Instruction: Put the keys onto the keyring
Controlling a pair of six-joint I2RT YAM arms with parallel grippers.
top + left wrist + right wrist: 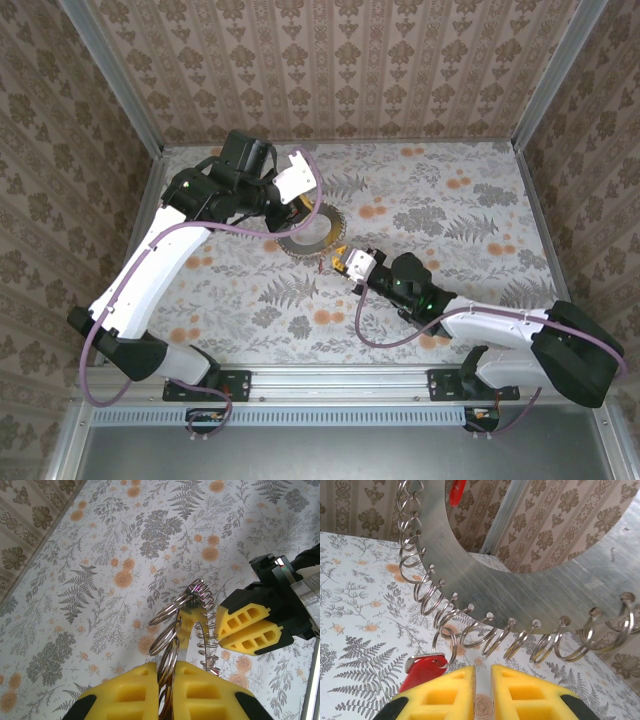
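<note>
**L arm:** rises from the near-left base, elbow bent, forearm run out to far-left-centre of the table. The left gripper [300, 207] points back toward table centre. Its yellow-padded fingers [135, 692] are clamped on the rim of the keyring [305, 238], a large flat grey brushed-metal ring w/ many small steel split rings hung thru holes round its outer edge. The keyring is held raised and tilted. In the right wrist view its lower rim [485, 580] hangs above the tabletop. From the left wrist it is seen edge-on, w/ split rings caught between the pads.

**R arm:** lies low, stretched from the near-right base leftward to table centre. The right gripper [338, 262] sits just beside the keyring's near-right rim, tip just under the row of split rings. Pads are drawn nearly together w/ a thin slit between [482, 680]; nothing seen in the slit. The left wrist view shows the same pads meeting [220, 627].

**Key:** one small key w/ red plastic head [422, 672] hangs on a split ring, touching or nearly touching the view-left finger.

**Around:**
- Floral-print tabletop [450, 210] and beige patterned wall panels [350, 60].
- A purple cable [150, 255] runs along the L arm.
- A red bit [457, 490] sits behind the keyring's upper edge; can't tell what it is.
- Split rings are packed close along the rim, overlapping.
- The L wrist hides the keyring's far arc in the top view.
</note>
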